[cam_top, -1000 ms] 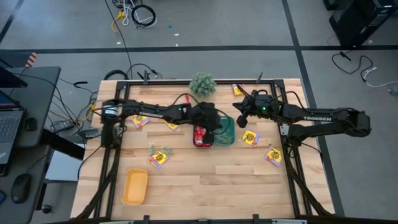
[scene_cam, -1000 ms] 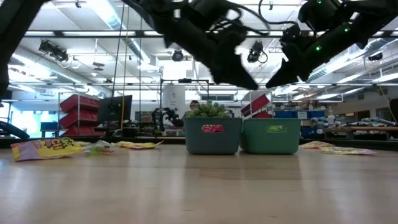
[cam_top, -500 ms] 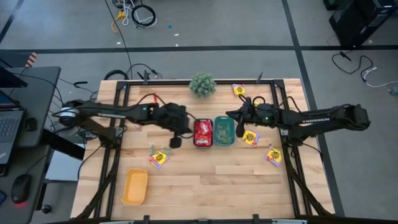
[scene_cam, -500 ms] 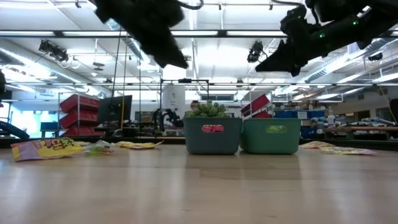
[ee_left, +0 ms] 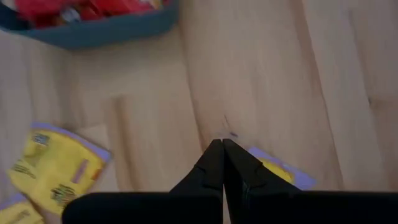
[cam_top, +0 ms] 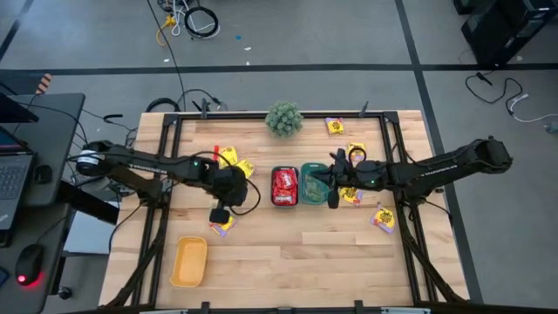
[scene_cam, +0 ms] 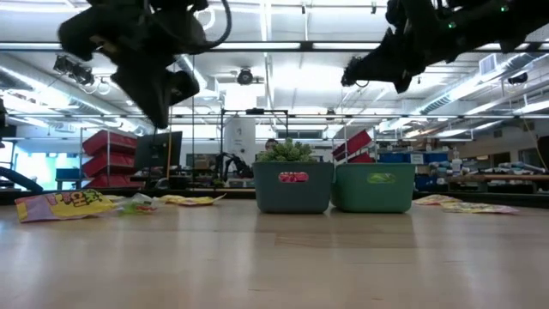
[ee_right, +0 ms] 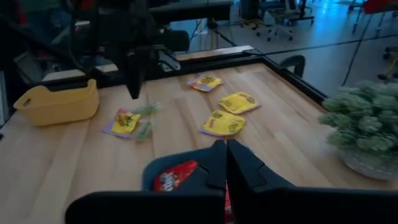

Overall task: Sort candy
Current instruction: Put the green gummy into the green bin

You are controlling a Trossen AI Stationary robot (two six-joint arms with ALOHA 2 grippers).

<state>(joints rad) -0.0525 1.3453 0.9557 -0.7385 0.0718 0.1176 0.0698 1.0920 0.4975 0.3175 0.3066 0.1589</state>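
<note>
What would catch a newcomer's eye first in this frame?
Two trays side by side mid-table: the blue tray full of red candy, the green tray beside it. Yellow packets lie scattered around. The left end effector hangs shut over a packet, the right end effector shut over the green tray.

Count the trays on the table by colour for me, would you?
yellow tray: 1
teal tray: 1
green tray: 1
Total: 3
</note>
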